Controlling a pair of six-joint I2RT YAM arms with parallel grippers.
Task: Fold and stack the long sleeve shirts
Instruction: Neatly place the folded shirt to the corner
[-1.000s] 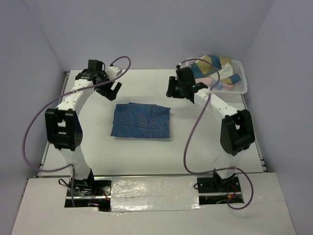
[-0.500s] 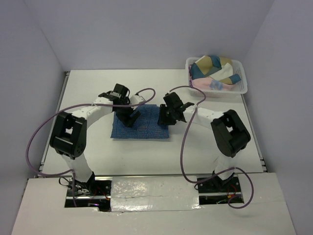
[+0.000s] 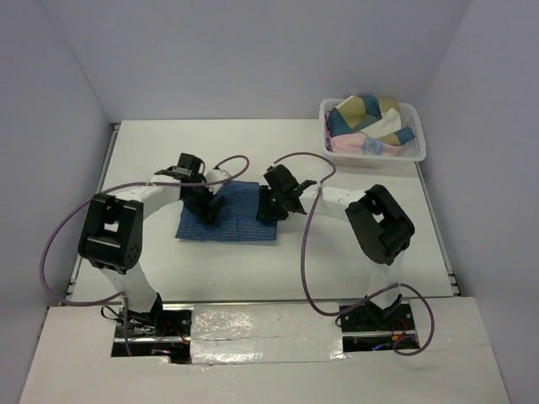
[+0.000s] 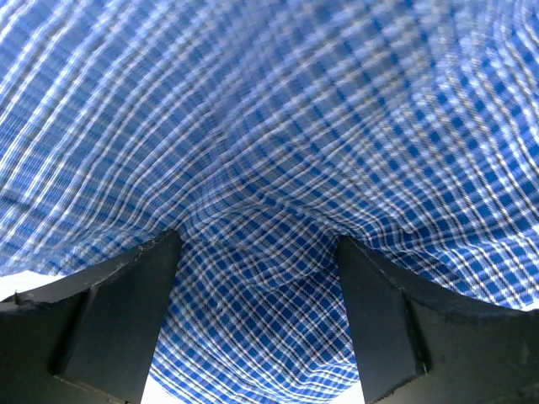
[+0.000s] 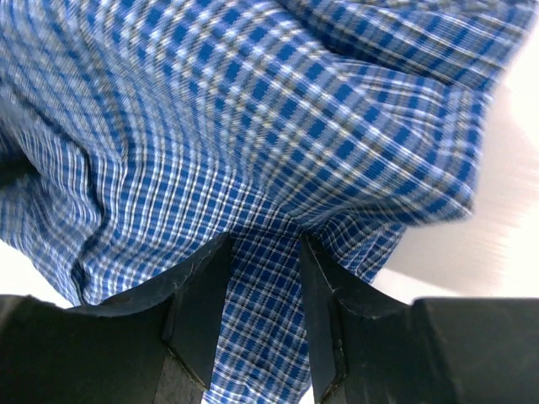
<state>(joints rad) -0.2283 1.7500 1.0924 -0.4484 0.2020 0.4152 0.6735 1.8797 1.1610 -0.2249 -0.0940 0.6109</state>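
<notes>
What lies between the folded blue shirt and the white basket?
White table, with the right arm over it, lies between the blue checked shirt and the white basket, as the top view shows.

White table [image 3: 354, 252], folded blue checked shirt [image 3: 240, 223], white basket [image 3: 418, 151]
</notes>
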